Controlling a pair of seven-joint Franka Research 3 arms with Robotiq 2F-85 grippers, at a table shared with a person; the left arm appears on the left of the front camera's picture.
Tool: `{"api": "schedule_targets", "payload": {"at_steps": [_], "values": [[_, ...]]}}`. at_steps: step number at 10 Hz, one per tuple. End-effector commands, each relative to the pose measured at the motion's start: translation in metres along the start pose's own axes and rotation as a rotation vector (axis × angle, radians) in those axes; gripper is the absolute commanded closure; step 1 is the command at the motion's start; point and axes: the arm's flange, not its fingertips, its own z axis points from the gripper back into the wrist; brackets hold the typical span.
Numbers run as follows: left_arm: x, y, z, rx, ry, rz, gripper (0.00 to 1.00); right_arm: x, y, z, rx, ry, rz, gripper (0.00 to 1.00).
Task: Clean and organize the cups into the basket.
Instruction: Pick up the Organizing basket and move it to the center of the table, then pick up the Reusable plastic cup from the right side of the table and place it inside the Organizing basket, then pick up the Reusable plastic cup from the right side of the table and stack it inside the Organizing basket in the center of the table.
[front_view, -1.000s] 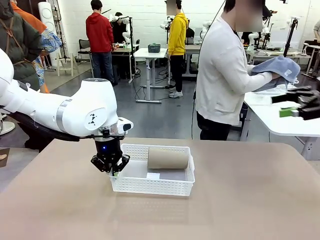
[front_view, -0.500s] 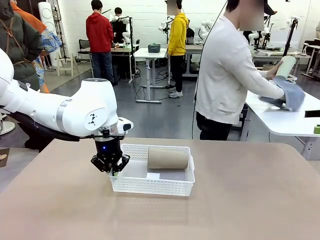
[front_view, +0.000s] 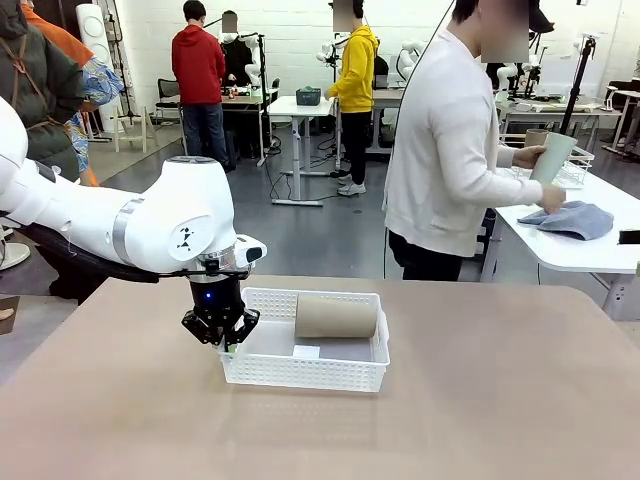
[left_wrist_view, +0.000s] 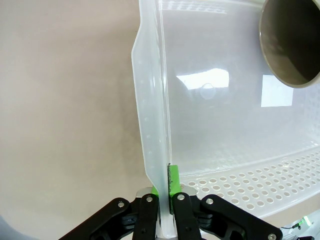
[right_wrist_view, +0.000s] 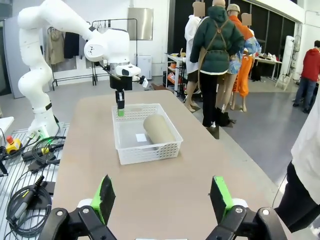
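1. One tan cup lies on its side in the basket, against the far wall. Its long axis runs along the basket's long side, with the mouth toward the left end effector.
2. Left end effector is pressed together on the basket's left short wall, pinching the rim. The basket sits on the surface, left of middle.
3. Right end effector is spread wide and holds nothing. It hovers over the right end of the surface, well apart from the basket. The basket is straight ahead of it, short wall facing it.
4. Mint cup is in the person's hand over another table at far right, above a blue cloth.
5. Judgement: the right arm is nearer that cup, since the left is tied up steadying the basket. The free slot is the near half of the basket, so the next cup should go in parallel to the tan one.
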Motion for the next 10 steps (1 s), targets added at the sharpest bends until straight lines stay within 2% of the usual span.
{"api": "schedule_targets", "payload": {"at_steps": [1,10], "values": [[0.0006,-0.0006,0.0025,-0.004,-0.009,0.002,1.0,0.0018,0.0002,-0.0013,0.001,-0.004,0.004,0.0],[0.0006,-0.0006,0.0025,-0.004,-0.009,0.002,1.0,0.0018,0.0002,-0.0013,0.001,-0.004,0.004,0.0]]}}
